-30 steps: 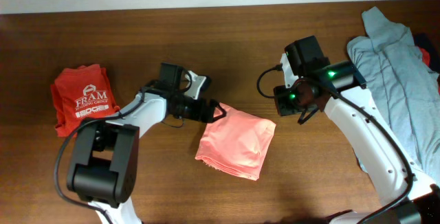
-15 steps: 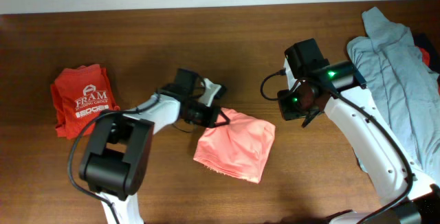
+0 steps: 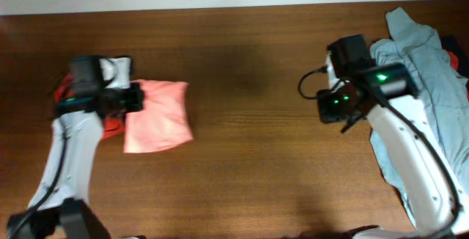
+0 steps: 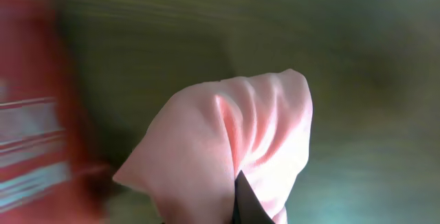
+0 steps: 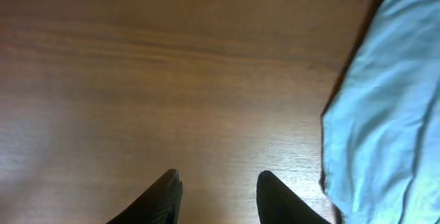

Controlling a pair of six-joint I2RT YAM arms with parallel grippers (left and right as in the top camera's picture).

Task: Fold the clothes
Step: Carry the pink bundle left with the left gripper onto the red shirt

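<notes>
- Far left: a red-orange, white-printed cotton tee [image 4: 27, 80] lies on the brown wooden counter [image 3: 249, 158], largely hidden under the left arm in the overhead view and blurred in the left wrist view.
- Left pincer [image 3: 138, 100]: closed on the upper left edge of the folded, thin salmon-pink shirt [image 3: 160, 116]; one dark fingertip [image 4: 244, 200] presses into bunched cloth. The step in hand appears to be setting this folded shirt down on top of the tee. To do it well, bring the packet down flat so the free edge lands first. Keep the layers together, line its left edge up with the tee, and part the jaws only once the cloth rests on the tee.
- Salmon-pink shirt: left of centre, its left edge just beside the tee; whether it hangs or already lies cannot be told. The packet is nearly square. Its slightly longer axis runs from the far side of the counter toward the near side, a little tilted. The gripped edge faces left and the free edge right.
- Right pincer [image 5: 216, 179]: fingers apart and empty, over bare wood.
- Far right: a pale grey-blue shirt [image 3: 425, 70] lies crumpled and unfolded just beside it.
</notes>
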